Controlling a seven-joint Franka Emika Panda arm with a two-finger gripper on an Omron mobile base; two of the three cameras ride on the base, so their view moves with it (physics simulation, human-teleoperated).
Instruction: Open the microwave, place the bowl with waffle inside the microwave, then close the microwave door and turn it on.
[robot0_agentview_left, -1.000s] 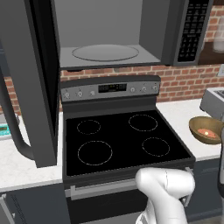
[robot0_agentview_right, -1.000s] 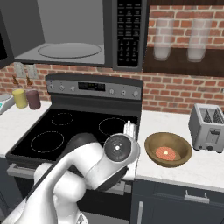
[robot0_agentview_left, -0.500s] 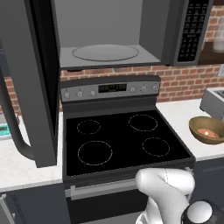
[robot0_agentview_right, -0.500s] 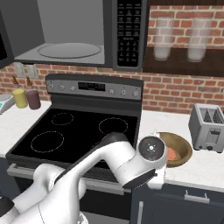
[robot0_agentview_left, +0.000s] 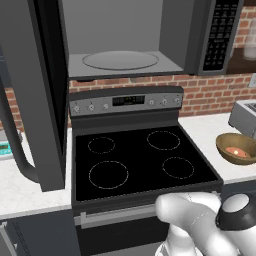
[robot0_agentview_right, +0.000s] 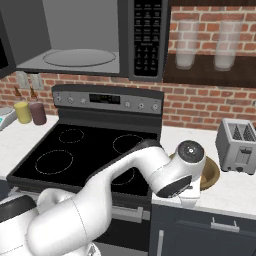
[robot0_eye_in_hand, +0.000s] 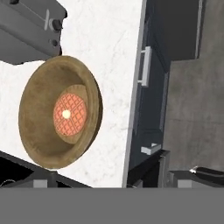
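Note:
The microwave (robot0_agentview_left: 125, 45) hangs above the stove, its light grey interior and round turntable exposed. The microwave door (robot0_agentview_left: 30, 90) is swung wide to the left, its curved bar handle (robot0_agentview_left: 15, 145) hanging low. On the white counter right of the stove sits the brown bowl (robot0_agentview_left: 236, 148) with the waffle (robot0_agentview_left: 238, 151) in it. The hand view looks down on the bowl (robot0_eye_in_hand: 39, 131) and the waffle (robot0_eye_in_hand: 69, 113), left of centre. My gripper (robot0_agentview_right: 190, 201) hovers over the counter's front edge, just in front of the bowl (robot0_agentview_right: 212, 172), open and holding nothing.
A black stove (robot0_agentview_left: 140, 155) with four burner rings lies under the microwave. A toaster (robot0_agentview_right: 239, 146) stands right of the bowl. Yellow (robot0_agentview_right: 22, 112) and maroon (robot0_agentview_right: 37, 113) cups stand left of the stove. Dark cabinet drawers (robot0_eye_in_hand: 144, 65) run below the counter edge.
My arm has swung right from in front of the stove to the bowl, and the wrist now covers part of the bowl in the right base view. Bowl and door are unmoved.

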